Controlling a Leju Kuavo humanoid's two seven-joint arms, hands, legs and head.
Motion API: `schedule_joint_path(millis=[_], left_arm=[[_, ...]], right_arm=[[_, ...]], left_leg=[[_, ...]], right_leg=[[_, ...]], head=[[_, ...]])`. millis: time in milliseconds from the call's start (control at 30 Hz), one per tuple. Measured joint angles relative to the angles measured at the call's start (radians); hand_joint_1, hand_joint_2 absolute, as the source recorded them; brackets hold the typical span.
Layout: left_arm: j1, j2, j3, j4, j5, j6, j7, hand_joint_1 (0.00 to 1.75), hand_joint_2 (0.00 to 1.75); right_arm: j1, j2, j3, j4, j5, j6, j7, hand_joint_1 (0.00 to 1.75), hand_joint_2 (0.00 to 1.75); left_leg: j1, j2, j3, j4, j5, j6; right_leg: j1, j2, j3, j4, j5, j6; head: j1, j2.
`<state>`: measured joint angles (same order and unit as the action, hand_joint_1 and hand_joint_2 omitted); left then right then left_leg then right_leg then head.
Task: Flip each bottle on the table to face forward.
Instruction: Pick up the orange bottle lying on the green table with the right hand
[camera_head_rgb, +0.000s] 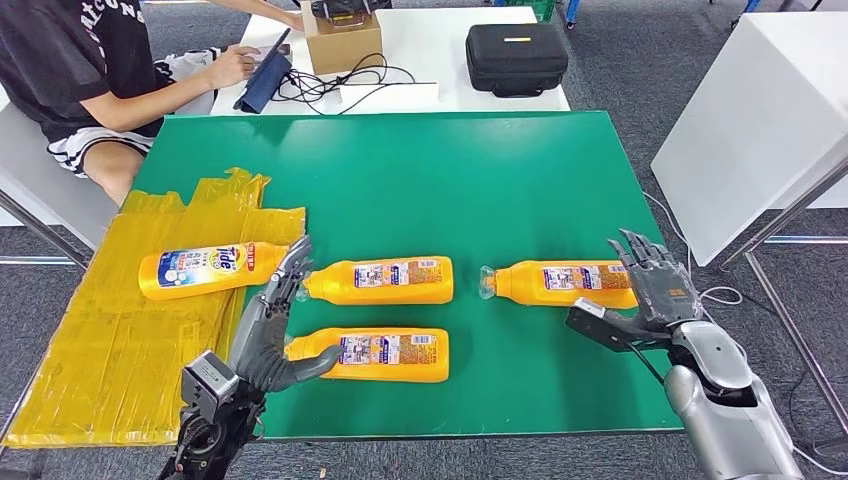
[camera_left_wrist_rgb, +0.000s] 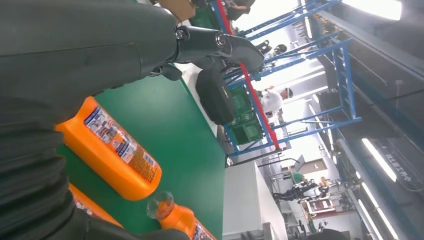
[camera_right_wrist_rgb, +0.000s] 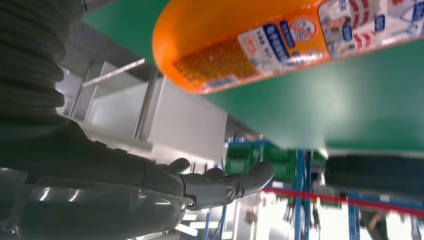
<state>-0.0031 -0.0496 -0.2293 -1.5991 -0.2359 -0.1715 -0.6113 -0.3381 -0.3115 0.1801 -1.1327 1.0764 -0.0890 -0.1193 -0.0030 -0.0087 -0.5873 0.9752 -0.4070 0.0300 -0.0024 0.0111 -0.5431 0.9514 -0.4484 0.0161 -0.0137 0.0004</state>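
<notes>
Green table top (camera_head_rgb: 430, 170), four orange plastic detergent bottles lying flat on it.

Left hand (camera_head_rgb: 268, 330): fingers spread wide, holding nothing. Fingertips point toward 12 o'clock and sit between the Tide-labelled orange bottle (camera_head_rgb: 212, 269) at my 10 o'clock, which rests on the crumpled yellow plastic sheet (camera_head_rgb: 120, 340), and the middle orange bottle (camera_head_rgb: 380, 280) at my 2 o'clock. My thumb is high above the neck end of the near orange bottle (camera_head_rgb: 375, 354), at 3 o'clock from the palm, not touching it.

Right hand (camera_head_rgb: 640, 300): fingers apart, nothing held. The right-side orange bottle (camera_head_rgb: 562, 283) lies at my 9 o'clock, its base just beside my fingers; the right wrist view shows that base (camera_right_wrist_rgb: 240, 45) close, with thumb clear of it.

Labels on the middle, near and right-side bottles show small print.
</notes>
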Motion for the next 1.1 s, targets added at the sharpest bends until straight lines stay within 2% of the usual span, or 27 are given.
schedule_joint_path(millis=[67,200,600,833,867,967,1000,1100], left_arm=[[0.000,0.000,0.000,0.000,-0.003,0.003,-0.006,0.00,1.75],[-0.003,0.000,0.000,0.006,-0.006,0.006,-0.020,0.00,1.75],[-0.017,-0.007,0.000,0.021,-0.006,0.006,-0.021,0.00,1.75],[-0.024,-0.008,0.000,0.039,-0.006,0.003,-0.020,0.00,1.75],[-0.025,-0.008,0.000,0.041,-0.006,0.003,-0.020,0.00,1.75],[-0.034,-0.009,0.000,0.051,-0.003,-0.003,-0.018,0.00,1.75],[-0.039,-0.010,0.000,0.057,0.000,-0.004,-0.017,0.00,1.75],[-0.053,-0.013,-0.003,0.079,0.010,-0.006,-0.012,0.00,1.75]], right_arm=[[-0.031,0.006,0.001,0.046,-0.015,0.011,-0.012,0.00,1.75],[-0.157,0.037,0.009,0.252,-0.039,0.034,-0.047,0.00,1.75],[-0.240,0.115,0.064,0.438,-0.029,0.038,-0.056,0.00,1.75],[-0.262,0.134,0.089,0.490,-0.029,0.056,-0.050,0.03,1.75],[-0.266,0.135,0.092,0.495,-0.028,0.063,-0.046,0.28,1.75],[-0.290,0.137,0.105,0.522,-0.021,0.116,-0.007,1.51,1.75],[-0.302,0.138,0.112,0.535,-0.016,0.139,0.013,1.70,1.75],[-0.336,0.138,0.130,0.575,-0.006,0.190,0.057,1.75,1.75]], left_leg=[[0.000,0.000,0.000,0.000,0.000,0.000],[0.001,-0.001,0.000,0.000,0.000,0.000],[0.001,-0.001,0.000,0.000,0.000,0.000],[0.001,-0.001,0.000,0.000,0.000,0.000],[0.001,0.000,0.000,0.000,0.000,0.000],[0.001,0.000,0.001,0.000,0.000,0.000],[0.001,0.000,0.002,0.000,0.000,0.000],[0.002,-0.001,0.004,0.000,0.000,0.000]], right_leg=[[0.000,0.000,0.000,0.000,0.000,0.000],[0.001,0.000,0.000,0.000,0.000,0.000],[0.001,0.000,0.000,0.000,0.000,0.000],[0.001,0.000,0.000,0.000,0.000,0.000],[0.001,0.000,0.000,0.000,0.000,0.000],[0.001,0.000,0.000,0.000,0.000,0.000],[0.001,0.000,0.001,0.000,0.000,0.000],[0.001,-0.001,0.004,0.000,0.000,0.000]], head=[[0.000,0.000],[0.000,0.000],[0.000,0.000],[0.000,0.000],[0.000,0.000],[0.000,0.000],[0.000,0.000],[0.000,0.000]])
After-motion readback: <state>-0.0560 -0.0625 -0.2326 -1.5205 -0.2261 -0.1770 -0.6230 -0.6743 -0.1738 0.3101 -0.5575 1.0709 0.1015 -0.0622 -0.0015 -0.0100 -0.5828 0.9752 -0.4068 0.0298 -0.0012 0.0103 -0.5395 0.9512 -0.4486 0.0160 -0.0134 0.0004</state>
